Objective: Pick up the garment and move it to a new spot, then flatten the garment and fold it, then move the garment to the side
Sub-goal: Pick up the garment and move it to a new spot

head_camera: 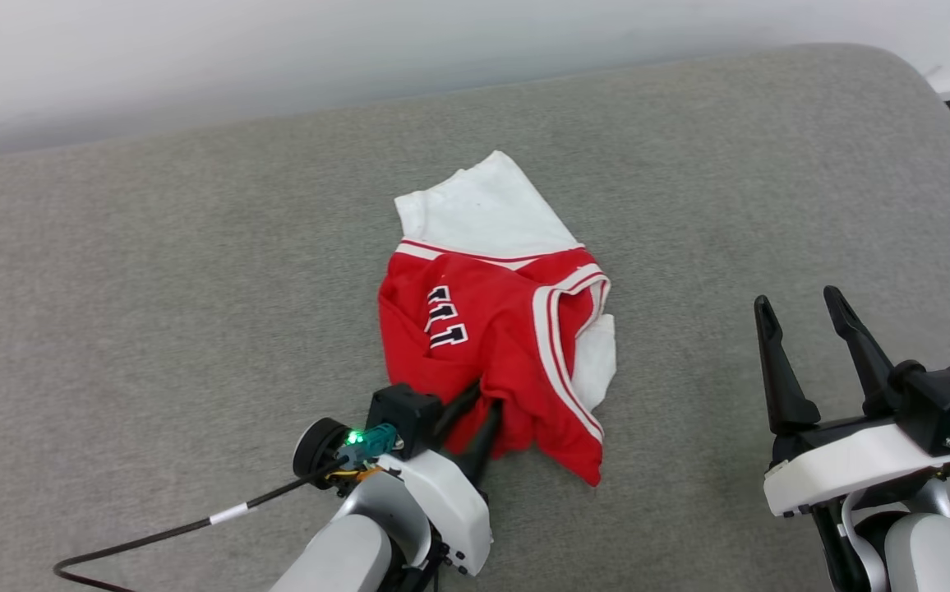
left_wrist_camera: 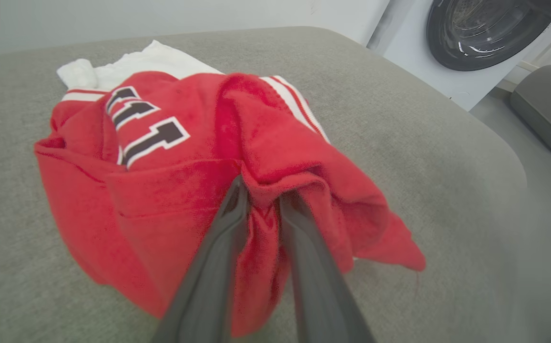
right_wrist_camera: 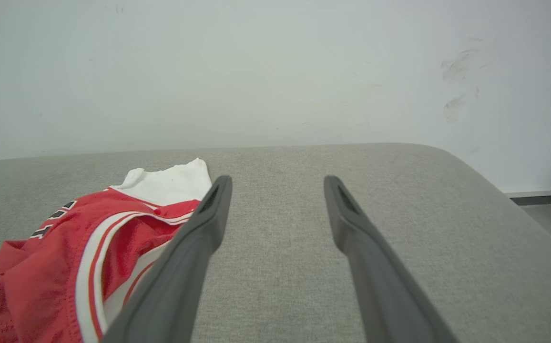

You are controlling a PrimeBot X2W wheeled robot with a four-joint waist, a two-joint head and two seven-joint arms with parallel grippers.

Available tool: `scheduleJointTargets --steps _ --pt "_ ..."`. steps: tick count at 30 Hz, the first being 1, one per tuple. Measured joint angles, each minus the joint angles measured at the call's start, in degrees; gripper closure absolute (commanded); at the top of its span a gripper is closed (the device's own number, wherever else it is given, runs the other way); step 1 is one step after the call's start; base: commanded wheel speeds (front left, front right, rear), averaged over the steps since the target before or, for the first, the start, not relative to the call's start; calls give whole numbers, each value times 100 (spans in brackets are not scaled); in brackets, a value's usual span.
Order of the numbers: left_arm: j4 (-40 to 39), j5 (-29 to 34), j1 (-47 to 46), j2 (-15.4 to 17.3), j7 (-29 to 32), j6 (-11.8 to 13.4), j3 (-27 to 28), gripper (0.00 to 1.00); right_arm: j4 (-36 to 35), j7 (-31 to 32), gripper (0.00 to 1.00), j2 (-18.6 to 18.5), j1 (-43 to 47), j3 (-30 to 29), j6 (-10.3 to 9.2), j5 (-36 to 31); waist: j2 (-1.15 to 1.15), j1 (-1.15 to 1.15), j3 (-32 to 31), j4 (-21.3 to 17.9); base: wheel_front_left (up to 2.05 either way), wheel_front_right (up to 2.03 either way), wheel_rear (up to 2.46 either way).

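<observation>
The garment [head_camera: 508,329] is a red jersey with white sleeves, striped trim and black white-outlined lettering, lying crumpled in the middle of the grey cushion [head_camera: 195,288]. My left gripper [head_camera: 483,403] is at the garment's near edge, slightly open around a bunch of red cloth; in the left wrist view the garment [left_wrist_camera: 161,166] bulges between and over my left gripper [left_wrist_camera: 263,195]. My right gripper [head_camera: 800,304] hovers open to the right of the jersey, nothing between its fingers. The right wrist view has the garment [right_wrist_camera: 66,257] at its lower left, left of my right gripper [right_wrist_camera: 278,183].
The grey cushion [right_wrist_camera: 352,200] has bare room to the left, right and far side of the jersey. A pale wall [head_camera: 278,49] runs behind it. A washing machine door [left_wrist_camera: 485,33] and another grey cushion [left_wrist_camera: 547,105] stand beyond the cushion's right end.
</observation>
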Motion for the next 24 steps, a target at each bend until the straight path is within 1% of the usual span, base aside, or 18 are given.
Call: scheduleJointTargets --steps 2,5,9,15,19,24 --pt "-4 74 -1 -20 -108 -2 -71 0 44 -5 0 -1 -22 -27 0 -16 0 0 2 93 0 0 0" --pt "-99 215 -54 -16 -445 21 -78 0 88 -5 0 -1 -25 -47 0 -74 0 0 -58 231 0 0 0" --pt "-305 346 -154 -13 -833 154 13 0 112 30 0 -1 -13 -64 0 -124 0 0 -253 385 0 0 0" --pt "-525 338 -148 75 -1061 523 402 0 69 153 0 0 144 -153 0 -165 0 0 -570 643 0 0 0" --pt "-541 229 22 234 -1121 797 793 0 11 213 0 0 276 -224 0 -198 0 0 -748 805 0 0 0" --pt "-602 93 437 530 -1170 1121 1315 0 -63 301 0 0 470 -256 0 -204 0 0 -934 929 0 0 0"
